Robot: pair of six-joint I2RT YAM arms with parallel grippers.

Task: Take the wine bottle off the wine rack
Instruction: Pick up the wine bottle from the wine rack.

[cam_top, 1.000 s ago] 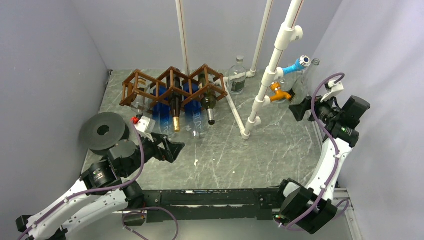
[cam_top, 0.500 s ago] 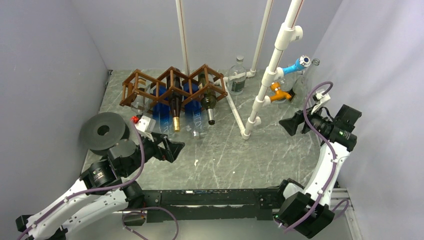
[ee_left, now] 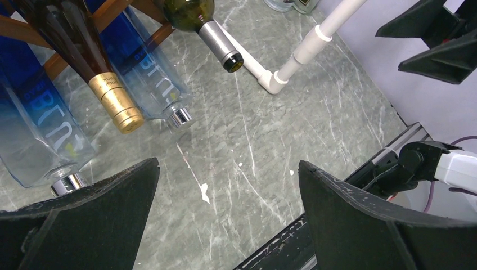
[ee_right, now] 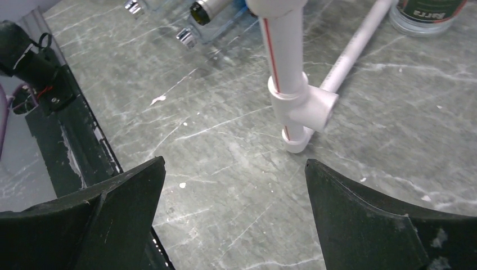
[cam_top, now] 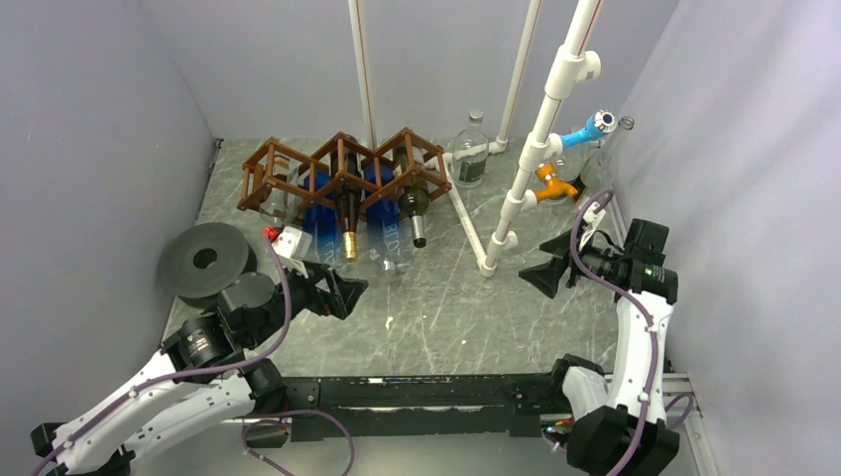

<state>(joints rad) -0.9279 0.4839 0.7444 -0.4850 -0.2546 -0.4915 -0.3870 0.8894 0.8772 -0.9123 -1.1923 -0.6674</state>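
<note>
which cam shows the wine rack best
The top external view: the whole wine rack shows, a zigzag row of diamond cells. The left wrist view catches only a few of its brown slats at the top edge. The right wrist view shows none of it.

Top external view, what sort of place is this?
Probably a robot test cell: grey walls box in a marble-look table, a left arm and right arm are bolted at its edge, and a wine rack sits beside a white pipe frame.
</note>
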